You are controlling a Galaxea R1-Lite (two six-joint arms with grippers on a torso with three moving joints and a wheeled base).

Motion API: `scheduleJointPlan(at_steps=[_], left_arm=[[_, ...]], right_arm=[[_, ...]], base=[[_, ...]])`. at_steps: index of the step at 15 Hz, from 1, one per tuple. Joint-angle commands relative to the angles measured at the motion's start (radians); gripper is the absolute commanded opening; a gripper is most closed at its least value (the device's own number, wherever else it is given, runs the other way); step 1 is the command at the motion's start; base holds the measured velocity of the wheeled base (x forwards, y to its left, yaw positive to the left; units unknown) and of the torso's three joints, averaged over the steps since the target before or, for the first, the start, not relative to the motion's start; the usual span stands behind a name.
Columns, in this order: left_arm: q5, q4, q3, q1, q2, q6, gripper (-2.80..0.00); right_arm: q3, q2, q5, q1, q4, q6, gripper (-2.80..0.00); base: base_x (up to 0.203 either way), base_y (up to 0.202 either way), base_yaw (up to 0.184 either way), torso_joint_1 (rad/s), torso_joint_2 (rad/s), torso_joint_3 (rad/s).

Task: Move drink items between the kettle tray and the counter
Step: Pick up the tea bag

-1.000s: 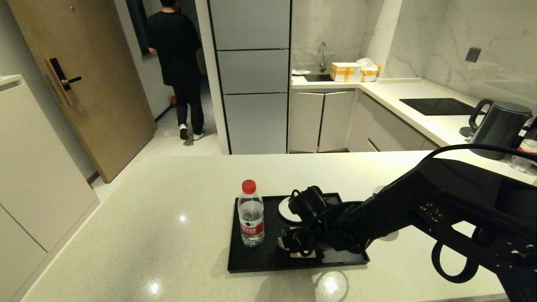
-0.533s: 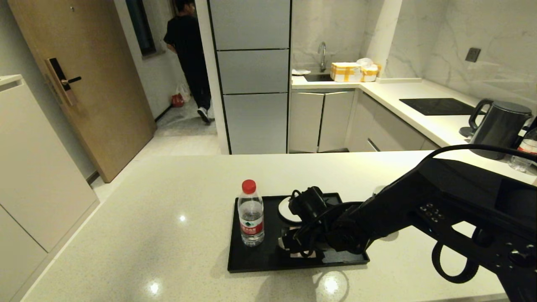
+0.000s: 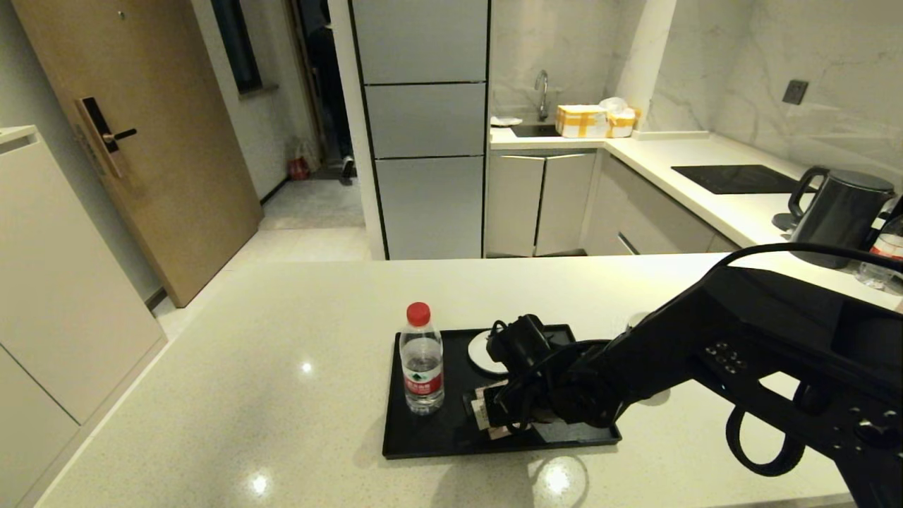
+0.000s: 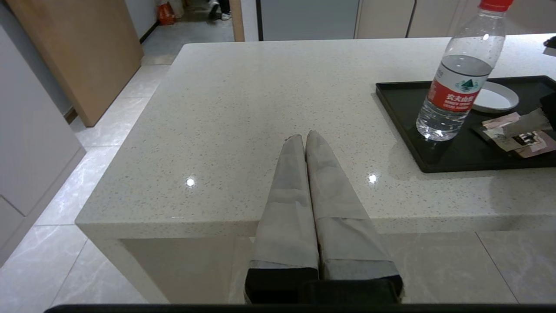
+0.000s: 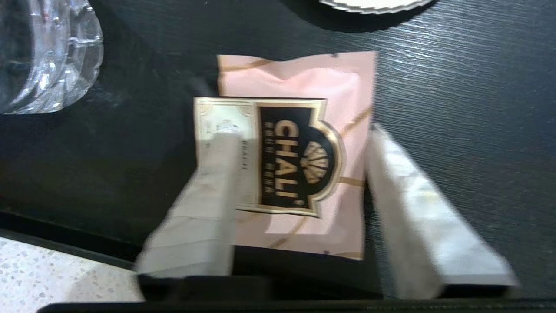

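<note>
1. The left hand (image 4: pixel 306 139) is parked off the near-left edge of the counter (image 3: pixel 282 331), its two fingers pressed together on nothing; no part in the work is seen for it.
2. Well off to that hand's right, a water bottle (image 3: pixel 422 367) stands upright on the left part of the kettle tray (image 3: pixel 423 441). On the side of the right hand, the bottle is just beside the working fingers.
3. The right hand (image 3: pixel 494 413) is low over the middle of the tray. In the right wrist view its fingers (image 5: pixel 208 191) are held apart with the tea sachet (image 5: pixel 299 148) between them: one finger overlaps the pale edge of the sachet's label and the other lies along its opposite edge. The sachet is not yet pinched, only straddled. It appears to lie flat on the tray floor.
4. Just beyond the right hand, a white round dish (image 3: pixel 483 353) rests on the tray. The black cup is not made out in these views.
5. The step in hand is judged to be the grasp of the sachet, for its removal from the tray to the counter.
6. For the next move, the fingers would have to be closed across the thin packet firmly enough to catch its edges. It would then have to be raised clear of the low rim and carried away from the bottle to bare counter beside the tray.
</note>
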Motion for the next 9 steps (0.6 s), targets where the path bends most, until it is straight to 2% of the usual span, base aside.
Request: scheduleJointPlan(at_steps=[1, 9], left_arm=[[0.001, -0.001, 0.002, 0.0, -0.002, 0.0, -2.8], [0.001, -0.001, 0.002, 0.0, -0.002, 0.0, -2.8]], right_arm=[[0.006, 0.0, -0.001, 0.0, -0.003, 0.002, -2.8], [0.012, 0.001, -0.002, -0.001, -0.003, 0.002, -2.8]], base=[[0.0, 0.0, 0.0, 0.0, 0.0, 0.0], [0.0, 0.0, 0.0, 0.0, 0.0, 0.0]])
